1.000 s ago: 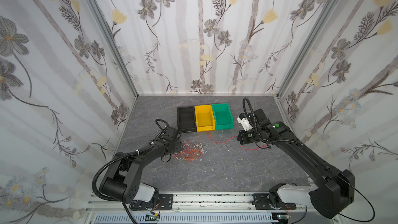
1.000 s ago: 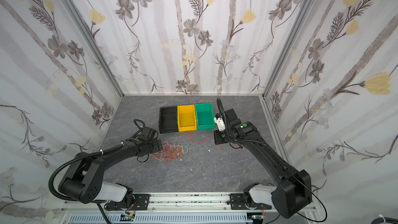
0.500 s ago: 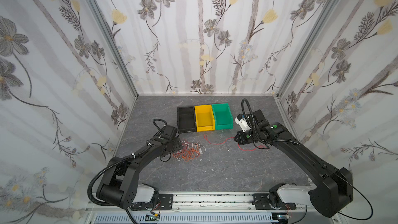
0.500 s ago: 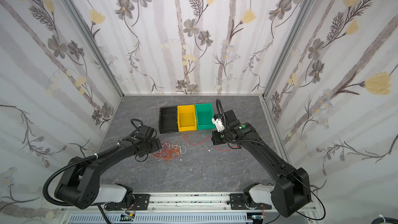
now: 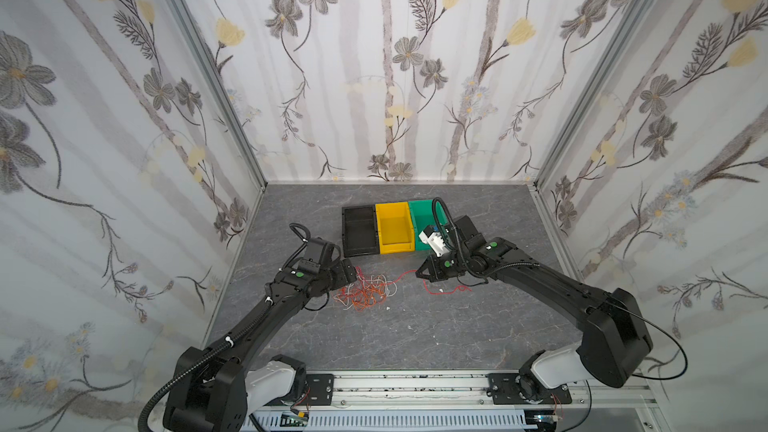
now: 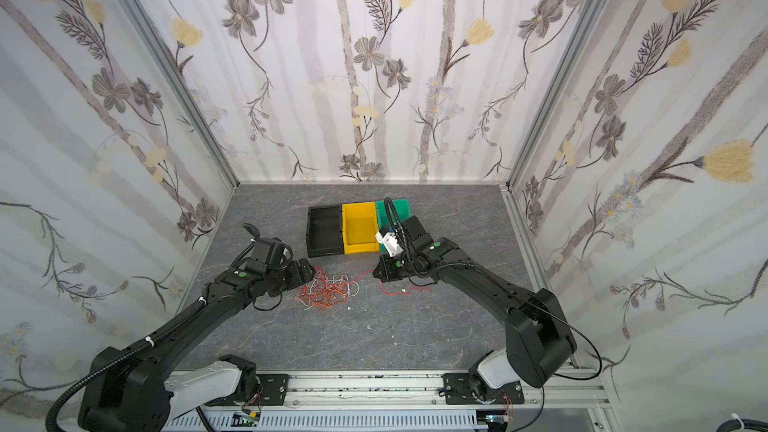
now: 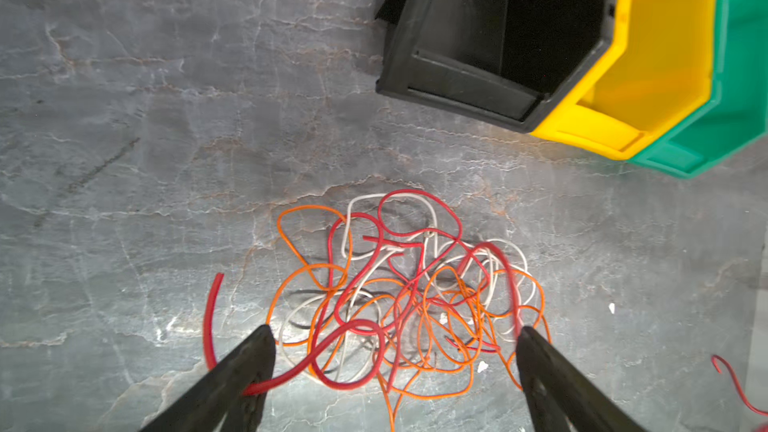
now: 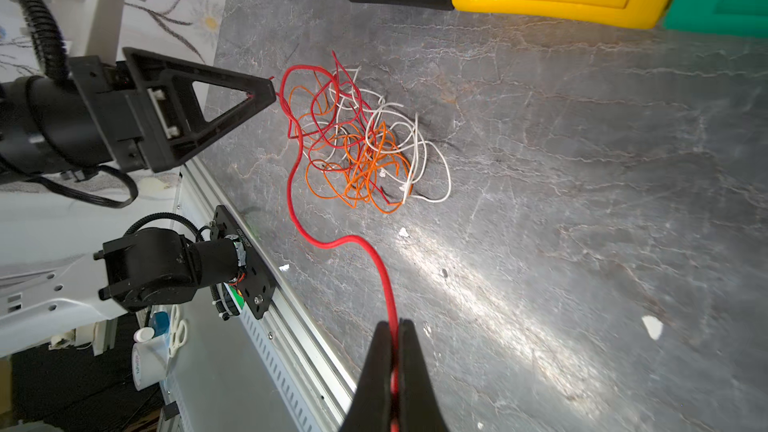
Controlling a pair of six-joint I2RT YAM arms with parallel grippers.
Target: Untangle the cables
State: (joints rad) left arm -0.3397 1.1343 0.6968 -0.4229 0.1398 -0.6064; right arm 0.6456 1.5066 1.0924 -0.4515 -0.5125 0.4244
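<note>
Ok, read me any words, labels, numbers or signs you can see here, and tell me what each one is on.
No text here can be read.
Black base plate: tiny print along its edge, too small to read.
White container, in the right wrist view: print down its side, too blurred to read.
Black bin, yellow bin, green bin: no markings visible.

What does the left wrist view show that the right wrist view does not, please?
Only left wrist: the wide jaw gap of the left gripper at the tangle of thin red, orange and white cables; the inside of the black plastic bin. Only right wrist: the right gripper shut on one long red cable leading into the tangle. Both: the tangle, the grey marbled table, that bin, the yellow plastic bin and the green plastic bin.
</note>
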